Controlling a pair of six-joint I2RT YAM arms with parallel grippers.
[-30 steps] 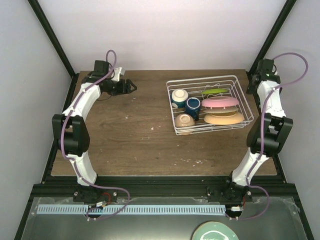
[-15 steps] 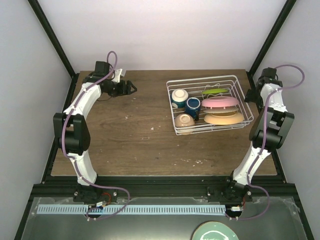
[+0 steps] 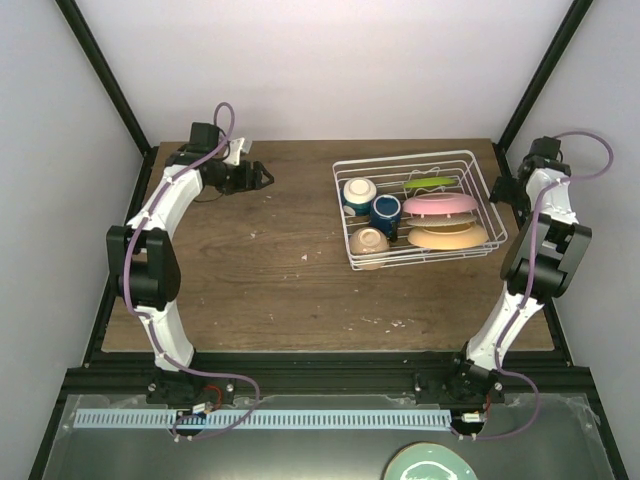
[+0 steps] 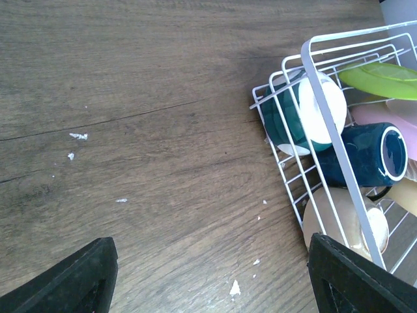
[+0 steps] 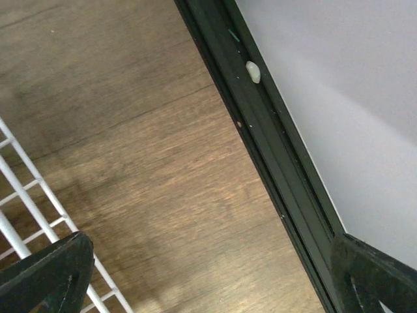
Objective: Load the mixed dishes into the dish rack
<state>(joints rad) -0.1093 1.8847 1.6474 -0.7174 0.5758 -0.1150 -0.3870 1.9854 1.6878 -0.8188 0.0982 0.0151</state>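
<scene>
– Dishes, seen from above: pink plate (image 3: 440, 204), peach-tan plate (image 3: 447, 237), lime green plate (image 3: 428, 183), dark blue mug (image 3: 386, 209), dark green cup and cream bowl (image 3: 360, 190) sit inside the dish rack (image 3: 400, 158). None lies out on the table (image 3: 260, 280).
– What's changed?
– The right gripper (image 3: 498, 188) has come down lower and turned a little. The left gripper (image 3: 266, 177) has hardly stirred, well apart on the left.
– Left wrist view?
– Jaws spread over bare table, nothing between them, rack off to one side.
– Right wrist?
– Spread wide too and empty, with only the rack's corner wires showing. Loading looks finished, I'd judge.
</scene>
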